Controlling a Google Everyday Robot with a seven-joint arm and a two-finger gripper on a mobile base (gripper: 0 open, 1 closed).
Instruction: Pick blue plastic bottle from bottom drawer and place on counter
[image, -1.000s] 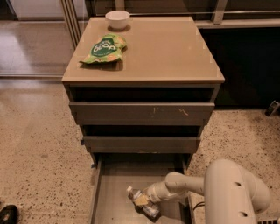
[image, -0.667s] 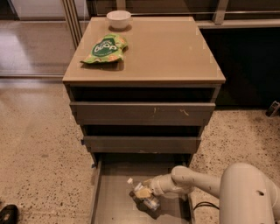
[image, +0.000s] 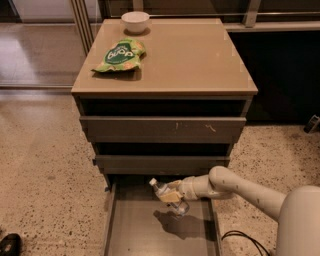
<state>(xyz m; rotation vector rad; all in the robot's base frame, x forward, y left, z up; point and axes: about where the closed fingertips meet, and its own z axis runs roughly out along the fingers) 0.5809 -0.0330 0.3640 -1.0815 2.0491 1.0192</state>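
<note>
One blue plastic bottle (image: 162, 189), cap up-left, is clamped in the end effector (image: 172, 196) over the bottom drawer (image: 142, 232), counter (image: 190, 55) well above.

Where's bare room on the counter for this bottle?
The counter is bare across its right half, right of the green snack bag and white bowl; its back-left is crowded. The gripper holds the blue plastic bottle over the bottom drawer.

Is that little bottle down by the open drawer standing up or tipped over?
Tipped: the gripper holds the blue plastic bottle slanted, cap up-left, above the bottom drawer floor, its shadow beneath.
</note>
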